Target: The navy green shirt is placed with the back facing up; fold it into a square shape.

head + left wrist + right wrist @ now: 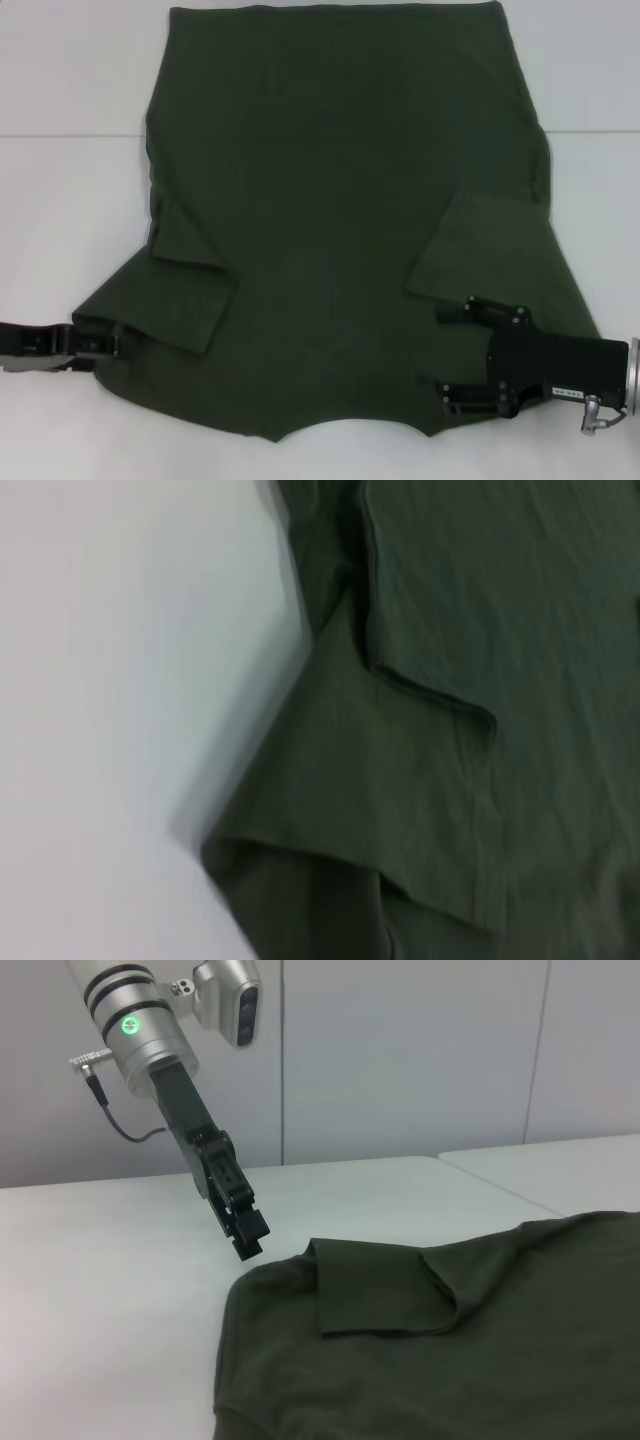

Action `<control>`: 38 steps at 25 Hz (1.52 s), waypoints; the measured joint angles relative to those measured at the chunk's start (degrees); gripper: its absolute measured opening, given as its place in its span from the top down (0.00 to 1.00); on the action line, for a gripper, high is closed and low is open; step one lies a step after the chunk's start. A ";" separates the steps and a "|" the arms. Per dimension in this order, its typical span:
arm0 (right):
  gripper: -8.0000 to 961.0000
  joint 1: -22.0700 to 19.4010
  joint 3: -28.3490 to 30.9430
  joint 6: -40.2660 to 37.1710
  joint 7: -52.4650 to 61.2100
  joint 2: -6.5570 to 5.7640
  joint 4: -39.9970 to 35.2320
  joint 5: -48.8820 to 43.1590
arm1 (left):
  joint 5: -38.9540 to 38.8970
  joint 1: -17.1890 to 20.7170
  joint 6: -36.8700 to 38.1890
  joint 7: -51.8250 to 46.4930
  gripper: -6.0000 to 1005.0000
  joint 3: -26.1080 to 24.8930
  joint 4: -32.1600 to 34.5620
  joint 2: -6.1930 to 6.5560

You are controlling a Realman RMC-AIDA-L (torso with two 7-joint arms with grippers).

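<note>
Right claw (448, 352) spread wide over navy green shirt (340, 180), left claw (118, 345) at sleeve, spread unclear

white table (70, 200); navy green shirt (340, 180) spread flat on it, sleeves folded inward.

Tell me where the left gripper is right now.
In the head view the left gripper is low on the robot's left, at the edge of the shirt beside its folded-in left sleeve, on the white table.
</note>
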 joint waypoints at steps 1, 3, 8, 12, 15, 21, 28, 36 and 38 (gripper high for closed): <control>0.05 0.05 0.00 0.13 0.06 0.00 0.01 -0.01 | -0.04 -0.19 -0.29 -0.06 0.24 0.02 -0.19 -0.03; 0.05 0.16 0.00 0.26 0.15 0.00 0.02 -0.01 | 0.00 -0.58 -0.74 -0.29 0.24 0.07 -0.83 0.02; 0.05 0.38 0.00 0.29 0.26 0.03 0.05 0.15 | 0.29 -1.15 -2.23 -1.93 0.24 0.84 -1.48 0.11; 0.05 0.39 0.00 0.29 0.27 0.08 0.05 0.18 | 0.64 -1.44 -3.41 -2.91 0.24 2.18 -1.48 0.20; 0.05 0.39 0.00 0.27 0.32 0.09 0.05 0.21 | 0.90 -1.58 -3.91 -3.47 0.24 3.80 -1.47 0.08; 0.05 0.45 0.00 0.21 0.37 0.09 0.05 0.22 | 1.01 -1.50 -5.54 -4.29 0.24 5.97 -1.37 -0.11; 0.05 0.49 0.00 -0.01 0.44 0.06 0.36 0.04 | 1.03 -1.71 -5.66 -4.37 0.24 7.10 -1.43 -0.49; 0.05 0.51 0.00 -0.11 0.45 0.00 0.68 -0.09 | 1.03 -2.26 -5.70 -4.40 0.24 7.63 -1.45 -0.98; 0.05 0.40 0.00 -0.15 0.44 0.00 0.68 -0.11 | 1.03 -2.38 -5.71 -4.41 0.24 7.68 -1.45 -1.09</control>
